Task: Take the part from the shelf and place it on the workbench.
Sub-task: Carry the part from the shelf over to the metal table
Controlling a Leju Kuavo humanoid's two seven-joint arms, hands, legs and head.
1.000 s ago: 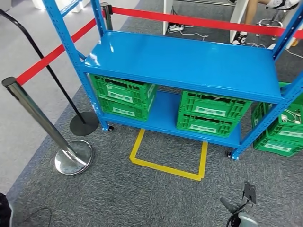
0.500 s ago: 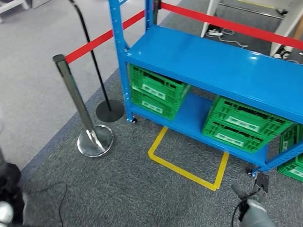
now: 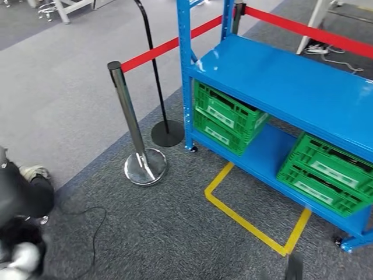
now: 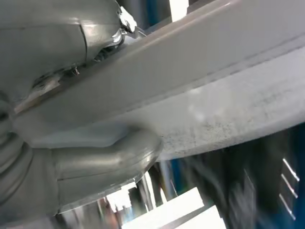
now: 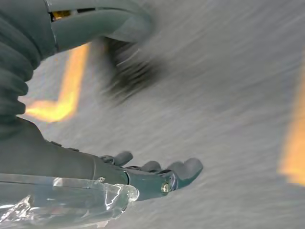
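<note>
No readable writing anywhere, sorry. The white label strips on the green crates are too small and soft to make out, one strip on the front of each crate as far as I can see. Counting stuff from my head view: one blue shelf (image 3: 290, 81), and two stacks of two crates on its lower board, the left stack (image 3: 227, 116) and the right stack (image 3: 327, 175) well apart from each other. There are two barrier posts just off the shelf's left corner, a chrome post (image 3: 132, 122) and a black post (image 3: 155, 64), with a red belt (image 3: 167, 46) running from the chrome one back toward the shelf. One yellow tape outline (image 3: 246, 219) sits on the grey carpet (image 3: 176, 233) in front of the shelf, and one black cable (image 3: 94, 233) is looped on the carpet nearby. My right hand (image 5: 151, 174) hangs over blurred carpet, fingers stretched out, thumb apart, nothing in it. My left hand (image 4: 90, 167) has a pale flat slab (image 4: 216, 95) right against the thumb. I can't tell whether that slab is the part, or whether the hand is actually clamped on it.
</note>
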